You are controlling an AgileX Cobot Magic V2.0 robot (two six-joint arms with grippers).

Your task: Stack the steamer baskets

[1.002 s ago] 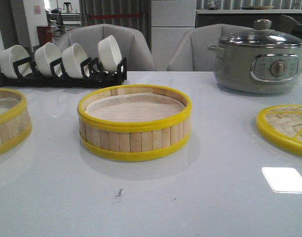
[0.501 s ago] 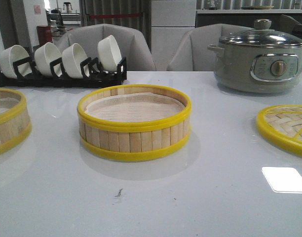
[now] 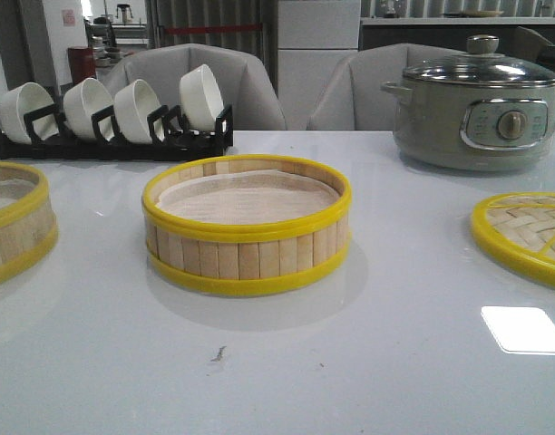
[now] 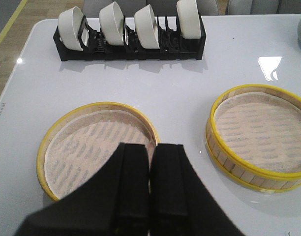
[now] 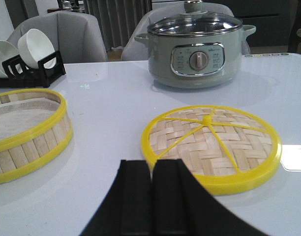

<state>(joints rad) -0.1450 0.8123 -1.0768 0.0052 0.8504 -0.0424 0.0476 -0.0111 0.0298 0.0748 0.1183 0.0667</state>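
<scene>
While both arms hang back at the near edge of the white table (image 3: 368, 362), the left gripper (image 4: 149, 187) has its black fingers pressed together with nothing between them, poised above the near rim of the left steamer basket (image 4: 94, 147). The right gripper (image 5: 151, 196) is likewise pinched closed and empty, just short of the woven lid (image 5: 212, 145). Seen from the front, the centre steamer basket (image 3: 247, 227) sits upright mid-table, paper liner inside; the left one lies at its nine o'clock, well apart, cut by the frame edge. The lid lies flat at three o'clock. Farther back, a black rack of white bowls (image 3: 110, 113) stands at eleven o'clock and the grey-green pot (image 3: 477, 104) at one o'clock.
</scene>
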